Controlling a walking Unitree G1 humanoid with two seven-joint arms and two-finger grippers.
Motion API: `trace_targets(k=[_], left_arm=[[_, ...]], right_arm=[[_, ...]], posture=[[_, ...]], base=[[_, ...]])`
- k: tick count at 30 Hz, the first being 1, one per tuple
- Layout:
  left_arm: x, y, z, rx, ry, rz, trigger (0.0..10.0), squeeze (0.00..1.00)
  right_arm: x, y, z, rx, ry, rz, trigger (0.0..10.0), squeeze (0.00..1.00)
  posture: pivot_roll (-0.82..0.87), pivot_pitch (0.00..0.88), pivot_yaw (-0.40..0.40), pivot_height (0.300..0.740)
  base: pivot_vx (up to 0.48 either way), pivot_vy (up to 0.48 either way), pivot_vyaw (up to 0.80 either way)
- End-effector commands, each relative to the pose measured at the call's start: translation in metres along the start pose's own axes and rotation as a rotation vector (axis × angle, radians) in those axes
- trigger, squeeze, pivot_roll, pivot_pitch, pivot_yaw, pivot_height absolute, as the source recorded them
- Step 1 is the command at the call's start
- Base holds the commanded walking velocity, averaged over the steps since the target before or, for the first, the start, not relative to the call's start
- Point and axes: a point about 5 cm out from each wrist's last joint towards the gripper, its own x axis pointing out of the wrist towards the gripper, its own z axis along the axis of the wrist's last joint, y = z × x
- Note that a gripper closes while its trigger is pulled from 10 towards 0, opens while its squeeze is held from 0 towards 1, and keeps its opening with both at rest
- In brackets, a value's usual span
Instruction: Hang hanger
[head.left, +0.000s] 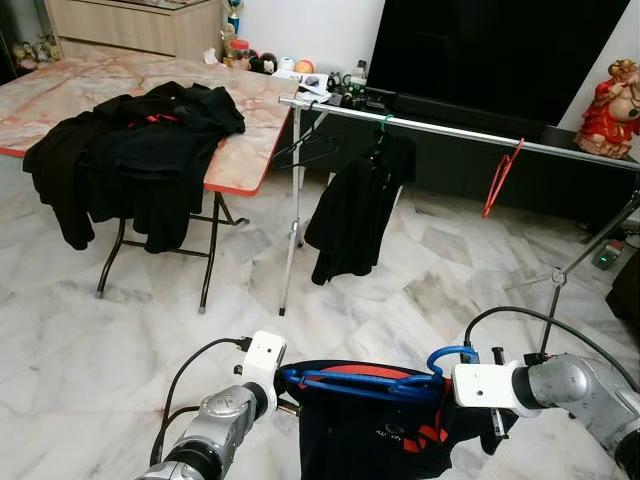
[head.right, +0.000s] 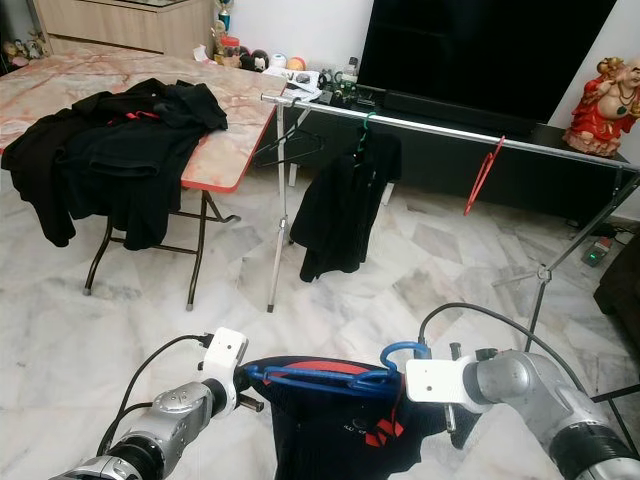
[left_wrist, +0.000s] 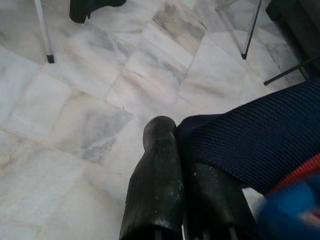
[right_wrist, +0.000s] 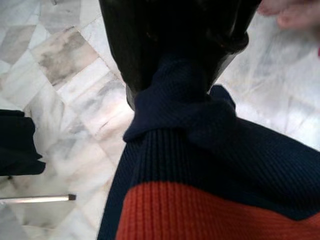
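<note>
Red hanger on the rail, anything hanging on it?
No. The red hanger hangs bare on the rail; a dark garment hangs from a different hanger further along the rail.

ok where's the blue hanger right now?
In the left eye view the blue hanger is low and centre, carrying a navy garment stretched between the left gripper and right gripper, well short of the clothes rail.

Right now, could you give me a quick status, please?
Both grippers, left and right, shut on navy garment with blue hanger. Rail ahead, not reached. Floor between.
</note>
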Motion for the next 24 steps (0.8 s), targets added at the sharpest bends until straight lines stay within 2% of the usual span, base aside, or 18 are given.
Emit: trace_targets(k=[1,7,11,16,24], left_arm=[[-0.026,0.059,-0.006,-0.036,0.021,0.249,10.0,0.0],[-0.029,0.062,-0.009,-0.048,0.02,0.281,10.0,0.0],[-0.031,0.067,-0.007,-0.047,0.008,0.301,10.0,0.0],[-0.038,0.08,-0.002,-0.044,-0.01,0.368,10.0,0.0],[-0.038,0.08,-0.002,-0.044,-0.01,0.368,10.0,0.0]], right_arm=[[-0.055,0.03,-0.084,0.129,0.389,0.114,0.0,0.0],[-0.065,0.016,-0.086,0.169,0.362,-0.047,0.0,0.0],[-0.072,0.025,-0.094,0.167,0.401,0.008,0.0,0.0],[-0.079,0.031,-0.103,0.14,0.48,0.054,0.0,0.0],[-0.079,0.031,-0.103,0.14,0.48,0.054,0.0,0.0]], posture=[[-0.03,0.0,-0.127,0.74],[-0.04,0.0,-0.127,0.74],[-0.04,0.001,-0.125,0.74],[-0.04,0.001,-0.123,0.74],[-0.04,0.001,-0.123,0.74]], base=[[0.0,0.0,0.0],[0.0,0.0,0.0],[0.0,0.0,0.0],[0.0,0.0,0.0],[0.0,0.0,0.0]])
